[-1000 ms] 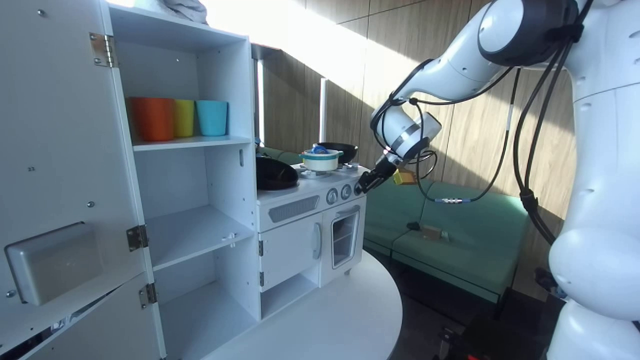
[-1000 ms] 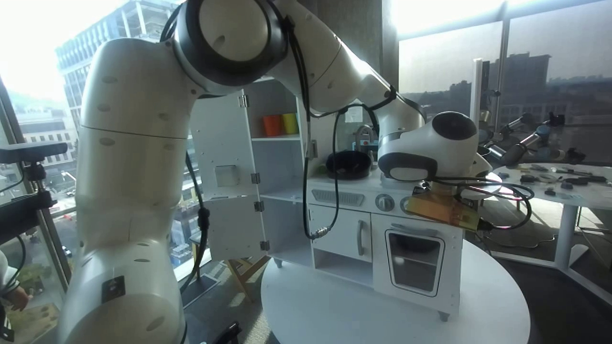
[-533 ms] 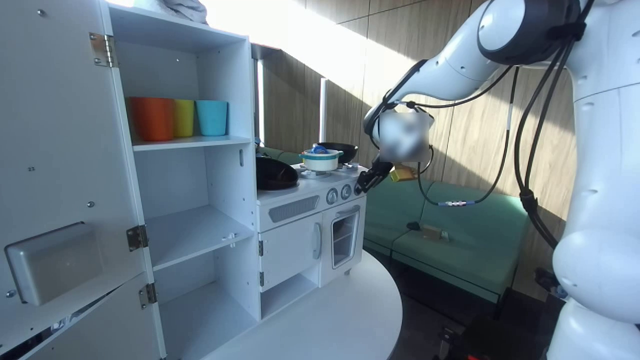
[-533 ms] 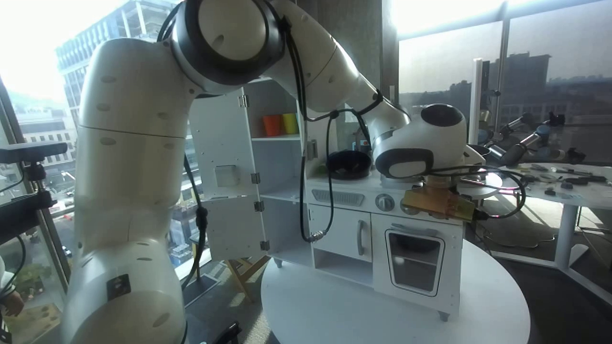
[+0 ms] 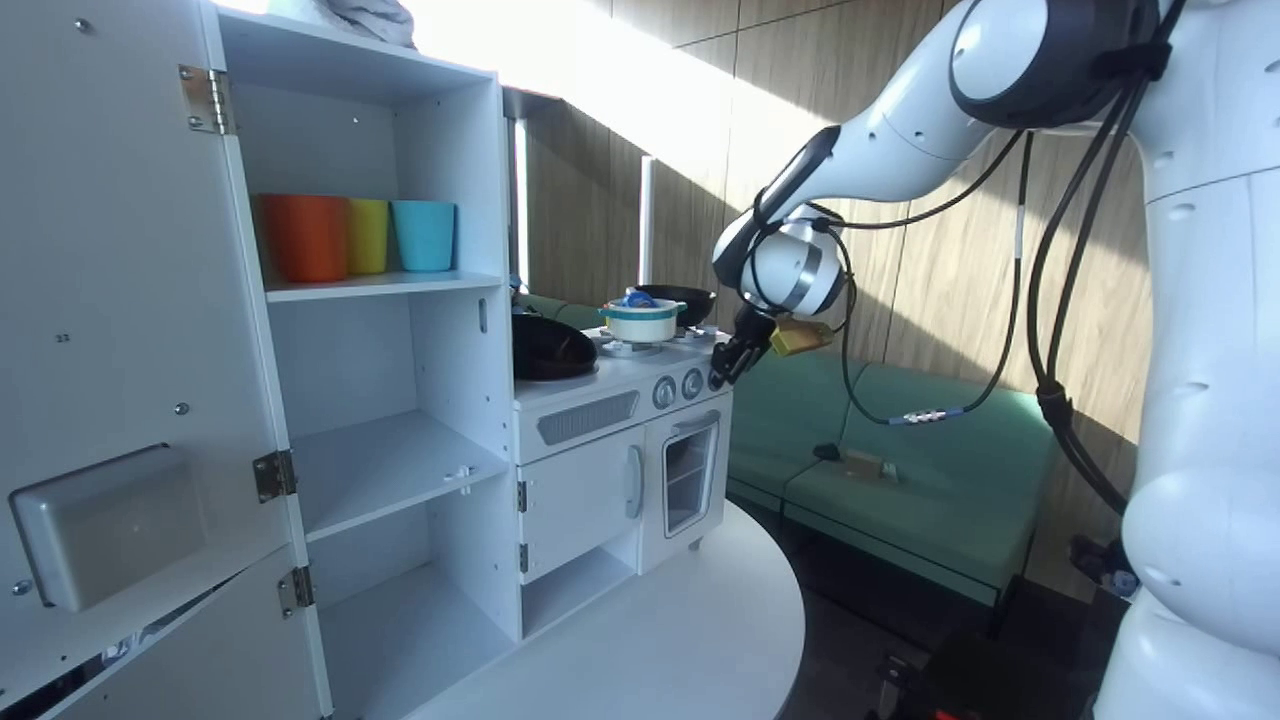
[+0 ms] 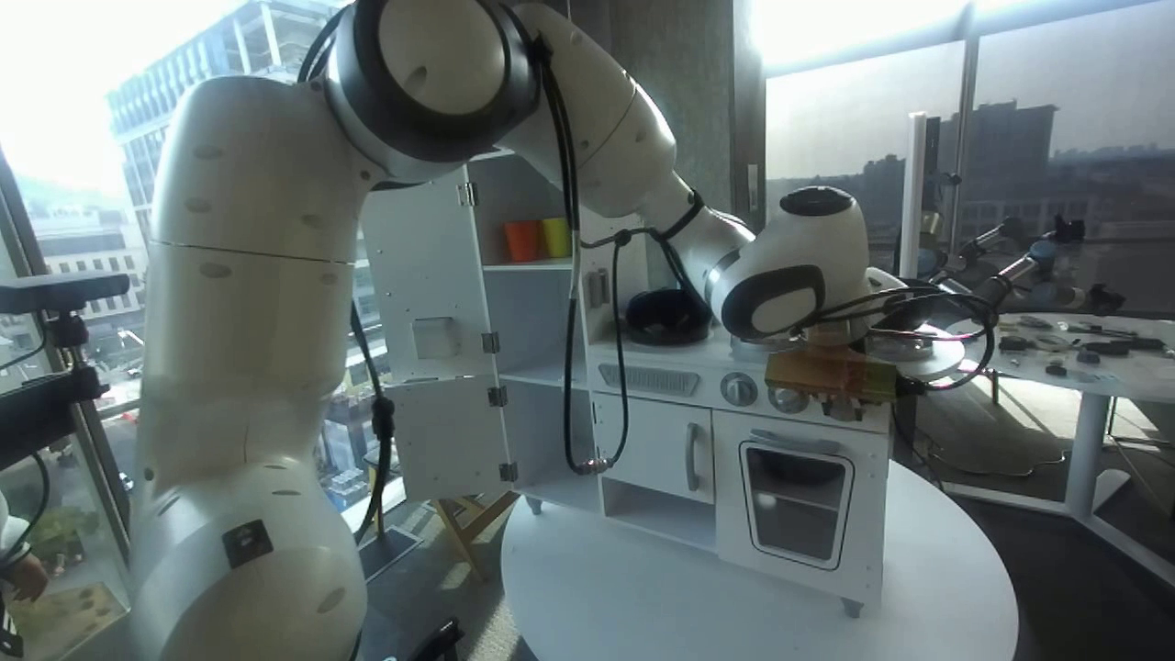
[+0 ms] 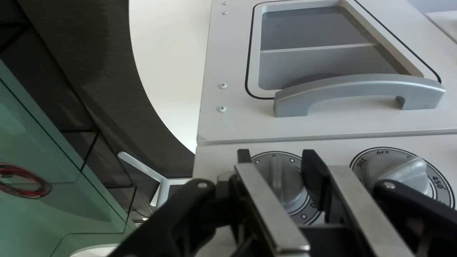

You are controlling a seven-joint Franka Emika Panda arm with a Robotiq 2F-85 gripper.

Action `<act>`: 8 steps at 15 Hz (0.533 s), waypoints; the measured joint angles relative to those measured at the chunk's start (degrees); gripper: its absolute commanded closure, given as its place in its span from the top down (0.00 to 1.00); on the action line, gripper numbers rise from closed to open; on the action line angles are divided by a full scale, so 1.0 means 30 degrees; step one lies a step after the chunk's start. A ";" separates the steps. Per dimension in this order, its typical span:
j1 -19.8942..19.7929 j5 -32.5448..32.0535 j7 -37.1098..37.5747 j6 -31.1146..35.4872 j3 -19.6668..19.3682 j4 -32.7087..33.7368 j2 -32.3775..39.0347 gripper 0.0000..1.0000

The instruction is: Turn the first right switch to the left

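Switch, first from the right on the toy stove, sits between the fingers of the claw. In an exterior view a wooden wall stands well behind the claw, a green couch behind and below it. The white arm bends over the claw in both exterior views. Under the claw, well apart from it, spreads a round white table. A tall cupboard stands well to the claw's left in an exterior view. The toy stove is right at the claw, with its oven door below the claw. On its top, left of the claw, are a black pan and, nearer, a white pot. An orange cup, a yellow cup and a blue cup stand higher than the claw, well to its left. An orange box hangs just beside the claw. In the wrist view a numbered knob sits to the claw's right, partly hidden. The fingers stand parted, one on either side of the switch; whether they press on it, I cannot tell.
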 measured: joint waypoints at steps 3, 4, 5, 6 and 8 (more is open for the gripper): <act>0.0367 -0.2056 0.0244 0.0048 -0.0305 0.0000 -0.0001 0.21; 0.0208 -0.2774 0.0306 0.0050 -0.0131 0.0015 -0.0007 0.21; -0.0033 -0.3477 0.0451 0.0062 0.0126 0.0022 -0.0020 0.21; -0.0214 -0.4158 0.0646 0.0110 0.0328 0.0022 -0.0024 0.21; -0.0401 -0.5530 0.1184 0.0279 0.0567 -0.0020 -0.0030 0.21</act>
